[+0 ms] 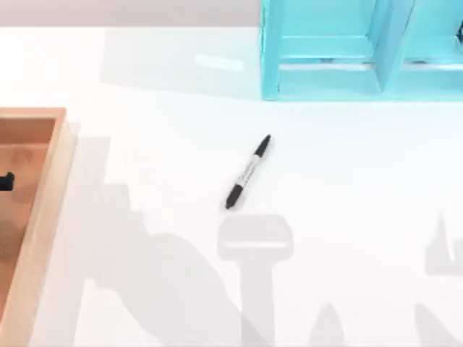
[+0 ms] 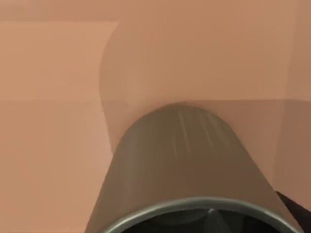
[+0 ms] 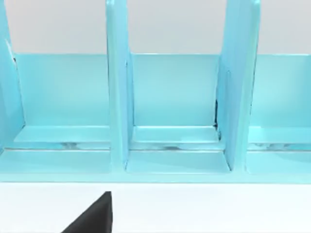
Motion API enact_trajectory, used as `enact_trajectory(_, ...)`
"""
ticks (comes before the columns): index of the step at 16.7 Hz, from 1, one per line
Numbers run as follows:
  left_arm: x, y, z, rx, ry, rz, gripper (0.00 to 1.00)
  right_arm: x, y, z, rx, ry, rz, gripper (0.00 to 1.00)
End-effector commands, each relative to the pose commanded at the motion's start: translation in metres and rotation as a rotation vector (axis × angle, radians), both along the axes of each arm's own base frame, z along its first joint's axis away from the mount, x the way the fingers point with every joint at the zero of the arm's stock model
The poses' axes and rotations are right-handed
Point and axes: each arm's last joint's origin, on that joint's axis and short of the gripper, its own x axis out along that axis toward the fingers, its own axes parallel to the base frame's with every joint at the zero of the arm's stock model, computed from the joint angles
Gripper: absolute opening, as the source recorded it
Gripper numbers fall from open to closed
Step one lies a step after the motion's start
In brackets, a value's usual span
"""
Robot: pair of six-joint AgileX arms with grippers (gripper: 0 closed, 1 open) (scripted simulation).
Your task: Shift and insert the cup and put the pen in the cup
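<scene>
The pen (image 1: 248, 172) lies flat on the white table near the middle, slanted, one black end toward the teal organizer and the other toward the front edge. Nothing touches it. The dark olive-grey cup (image 2: 187, 170) looms very close in the left wrist view, its rim toward the camera, over the brown floor of the wooden tray (image 1: 52, 188). A small black part of my left gripper (image 1: 6, 181) juts in at the left edge, inside the tray. A dark edge of it shows beside the cup's rim. A black part of my right gripper (image 3: 95, 217) shows facing the organizer.
A teal organizer (image 1: 325, 79) with upright dividers (image 3: 116, 97) and open compartments stands at the back right. The wooden tray's raised wall runs along the left side. Arm shadows fall across the front of the table.
</scene>
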Motion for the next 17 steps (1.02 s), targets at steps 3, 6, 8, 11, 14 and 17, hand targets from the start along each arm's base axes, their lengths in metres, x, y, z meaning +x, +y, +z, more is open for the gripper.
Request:
enact_trajectory(3, 0.0, 0.0, 0.0, 0.0, 0.0, 0.0, 0.0, 0.0, 0.0, 0.0, 0.0, 0.0, 0.0, 1.0)
enact_trajectory(6, 0.0, 0.0, 0.0, 0.0, 0.0, 0.0, 0.0, 0.0, 0.0, 0.0, 0.0, 0.0, 0.0, 1.0)
enact_trajectory(8, 0.0, -0.001, 0.0, 0.0, -0.001, -0.002, 0.0, 0.0, 0.0, 0.0, 0.0, 0.0, 0.0, 1.0)
enact_trajectory(11, 0.006, 0.003, 0.011, 0.013, -0.043, 0.031, 0.0, 0.0, 0.0, 0.0, 0.0, 0.0, 0.0, 1.0)
enact_trajectory(14, 0.024, 0.001, 0.04, 0.032, -0.132, 0.094, 0.0, 0.0, 0.0, 0.0, 0.0, 0.0, 0.0, 1.0)
enact_trajectory(17, 0.034, -0.018, 0.067, 0.025, -0.152, 0.132, 0.0, 0.0, 0.0, 0.0, 0.0, 0.0, 0.0, 1.0)
